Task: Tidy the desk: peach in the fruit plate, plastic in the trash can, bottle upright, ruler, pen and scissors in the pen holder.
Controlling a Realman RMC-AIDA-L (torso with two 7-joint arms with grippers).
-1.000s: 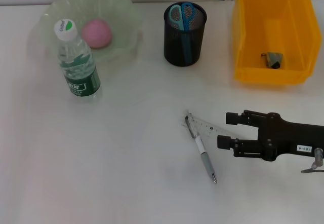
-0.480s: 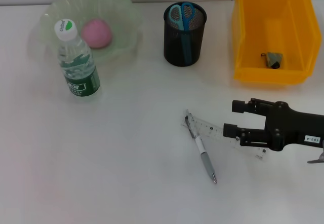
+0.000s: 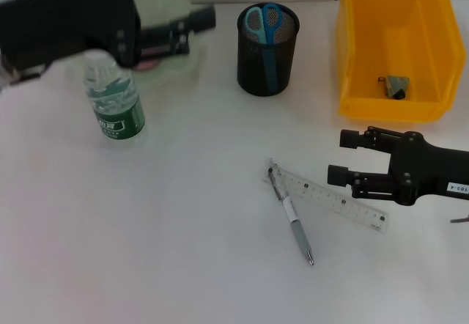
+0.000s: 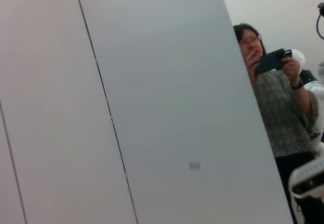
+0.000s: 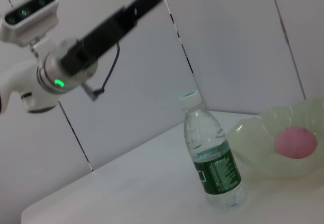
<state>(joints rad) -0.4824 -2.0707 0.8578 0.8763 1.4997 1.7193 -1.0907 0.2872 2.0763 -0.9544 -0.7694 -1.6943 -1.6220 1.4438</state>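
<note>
Both grippers are matte black. The right gripper (image 3: 344, 157), at four o'clock in the head view, has two blocky fingers with square flat-ended tips, a chunky body with ribbed edges and a small white label with dark print. The left gripper (image 3: 199, 25), at eleven o'clock, is a black block ending in slim dark fingers. In the right wrist view, the left arm (image 5: 61, 72) shows a white joint with a green light, a black cable and a white camera module.

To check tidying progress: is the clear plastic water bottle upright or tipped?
Upright: the clear plastic water bottle stands on its base, white cap on top.
</note>
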